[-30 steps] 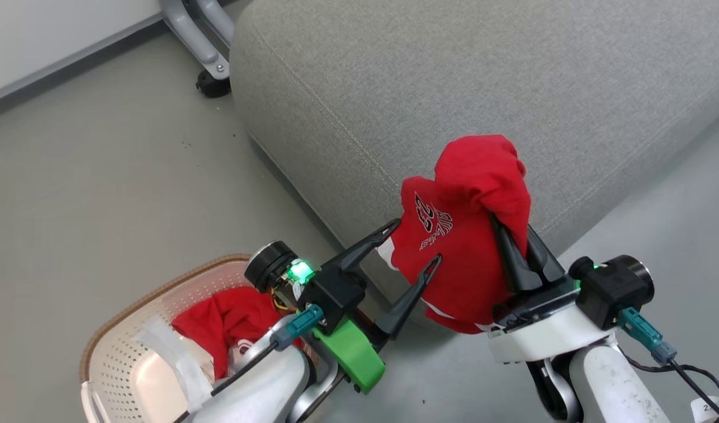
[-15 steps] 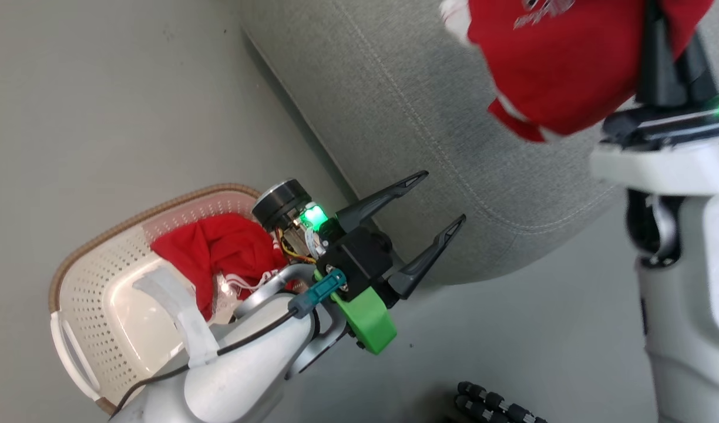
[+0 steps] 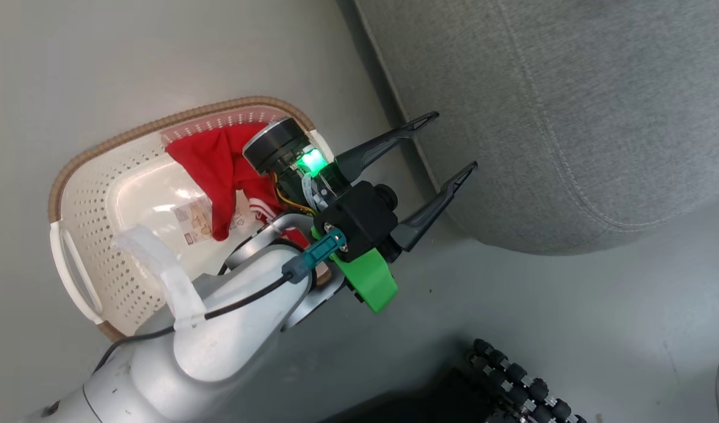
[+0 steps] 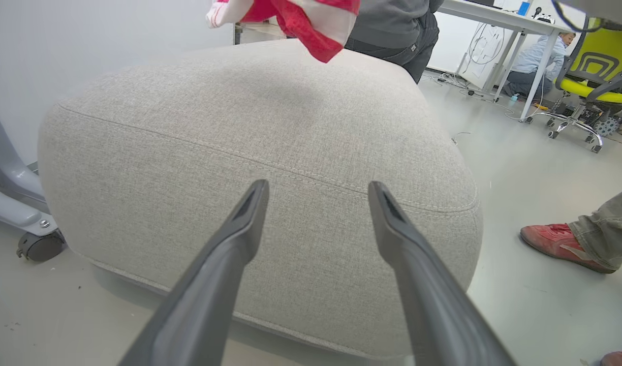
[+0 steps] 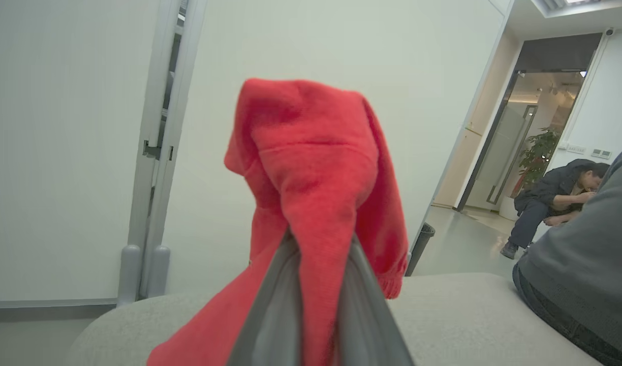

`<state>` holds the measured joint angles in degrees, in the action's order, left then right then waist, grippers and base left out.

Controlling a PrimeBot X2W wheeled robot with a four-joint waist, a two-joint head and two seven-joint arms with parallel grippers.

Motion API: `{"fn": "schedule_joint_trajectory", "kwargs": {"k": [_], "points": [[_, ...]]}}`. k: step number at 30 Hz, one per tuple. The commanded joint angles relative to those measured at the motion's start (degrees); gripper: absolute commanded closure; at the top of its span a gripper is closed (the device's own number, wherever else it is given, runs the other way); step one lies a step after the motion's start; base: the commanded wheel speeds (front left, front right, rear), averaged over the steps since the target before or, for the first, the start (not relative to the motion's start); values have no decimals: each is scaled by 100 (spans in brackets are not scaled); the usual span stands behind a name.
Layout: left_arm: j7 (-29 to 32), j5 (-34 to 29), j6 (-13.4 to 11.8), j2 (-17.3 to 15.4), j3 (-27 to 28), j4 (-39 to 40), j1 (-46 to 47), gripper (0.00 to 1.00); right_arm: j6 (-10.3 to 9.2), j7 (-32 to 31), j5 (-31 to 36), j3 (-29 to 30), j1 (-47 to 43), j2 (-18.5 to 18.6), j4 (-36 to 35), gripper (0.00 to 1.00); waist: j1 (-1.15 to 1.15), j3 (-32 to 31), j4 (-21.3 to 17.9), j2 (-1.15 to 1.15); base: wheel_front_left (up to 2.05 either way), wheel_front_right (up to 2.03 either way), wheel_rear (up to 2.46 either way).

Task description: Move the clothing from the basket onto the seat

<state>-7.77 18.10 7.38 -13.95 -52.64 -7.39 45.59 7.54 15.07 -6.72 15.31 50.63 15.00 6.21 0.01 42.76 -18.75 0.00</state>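
Red garment [image 5: 311, 168] is clamped in the closed right pincer [image 5: 318, 239], hanging above the grey seat [image 5: 468, 315]; placing it appears to need only lowering. Second garment [image 3: 212, 164] lies in the basket [image 3: 89, 194], left of the seat, just behind the open, empty left pincer [image 3: 452, 141].

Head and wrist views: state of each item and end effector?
left end effector, open, holding nothing
right end effector, shut on held garment
held garment, bunched, raised above seat
second garment, crumpled inside basket
basket, upright, holds second garment
seat, no garment set down yet
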Motion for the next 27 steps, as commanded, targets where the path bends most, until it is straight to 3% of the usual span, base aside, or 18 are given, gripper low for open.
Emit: {"fn": "schedule_joint_trajectory", "kwargs": {"k": [1, 9, 14, 15, 16, 17, 27], "points": [[-52, -22, 15, -21, -6, -19, 158, 0, -10, 17, 17, 69, -60, -77, 159, 100, -1, 458, 363, 0, 0, 0, 0], [-96, -36, -4, 38, -31, -122, 300, 0, -10, 17, -182, -37, -373, -414, 1318, 100, -1, 501, 391, 0, 0, 0, 0], [-114, -13, -21, -35, -34, -165, 294, 0, -10, 17, -241, -78, -375, -534, 1566, 100, -1, 396, 373, 0, 0, 0, 0], [-129, 2, -27, -43, -35, -181, 263, 0, -10, 17, -272, -62, -392, -561, 1571, 93, -1, 349, 370, 0, 0, 0, 0], [-143, 16, -36, -46, -36, -192, 234, 0, -10, 17, -281, -28, -410, -581, 1562, 58, -1, 307, 368, 0, 0, 0, 0], [-153, 33, -44, -38, -38, -207, 198, 0, -10, 17, -234, 13, -429, -580, 1488, 0, -1, 251, 368, 0, 0, 0, 0], [-446, 328, -193, 105, 48, -448, -209, 0, -10, 17, 265, -42, -1220, -725, 957, 0, -1, -566, 541, 0, 0, 0, 0]]}}
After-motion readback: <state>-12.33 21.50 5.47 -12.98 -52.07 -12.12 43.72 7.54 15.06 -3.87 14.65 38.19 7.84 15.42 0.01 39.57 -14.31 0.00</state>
